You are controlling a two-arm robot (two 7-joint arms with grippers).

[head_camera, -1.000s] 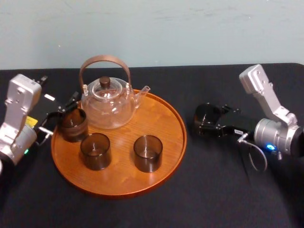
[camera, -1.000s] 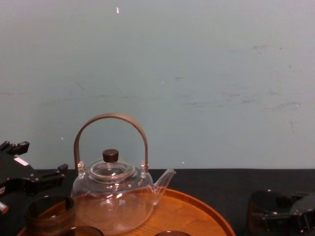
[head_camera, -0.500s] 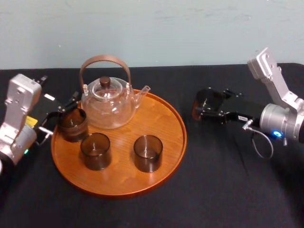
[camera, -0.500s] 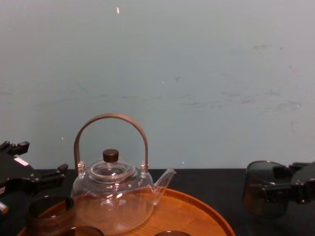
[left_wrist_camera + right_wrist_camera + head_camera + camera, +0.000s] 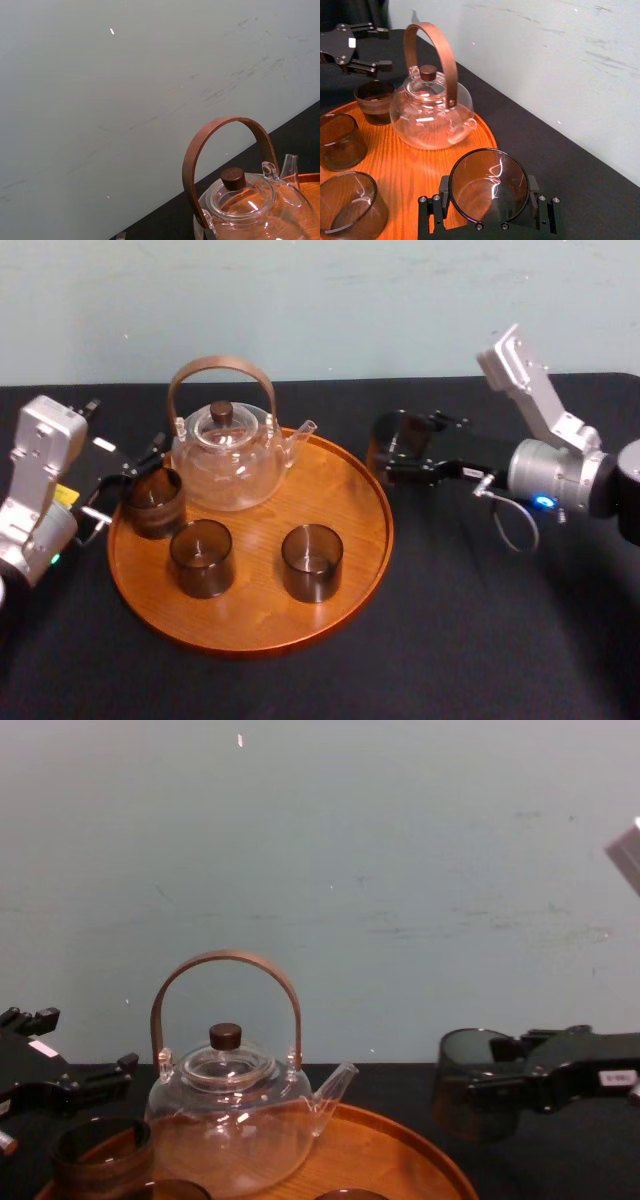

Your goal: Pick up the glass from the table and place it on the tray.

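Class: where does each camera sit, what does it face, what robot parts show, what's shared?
Head: high, facing down on tray; left gripper at its left edge, right gripper holding glass.
Chest: low, facing the wall; both grippers at edges.
Left wrist: left arm, facing teapot and wall.
Right wrist: right arm, facing tray over its own fingers and glass.
All share the teapot.

**A:** Where is everything sitting?

**B:** The tray is lying on the table, left of centre. The teapot is standing at its rear left. The left glass is standing just in front of the teapot, with the middle glass and the front glass standing side by side nearer the front.

**A:** And the grippers?

**B:** The left gripper is hovering above the tray's left rim, just beside the left glass. The right gripper is holding the fourth glass clear of the table, right by the tray's rear right rim.
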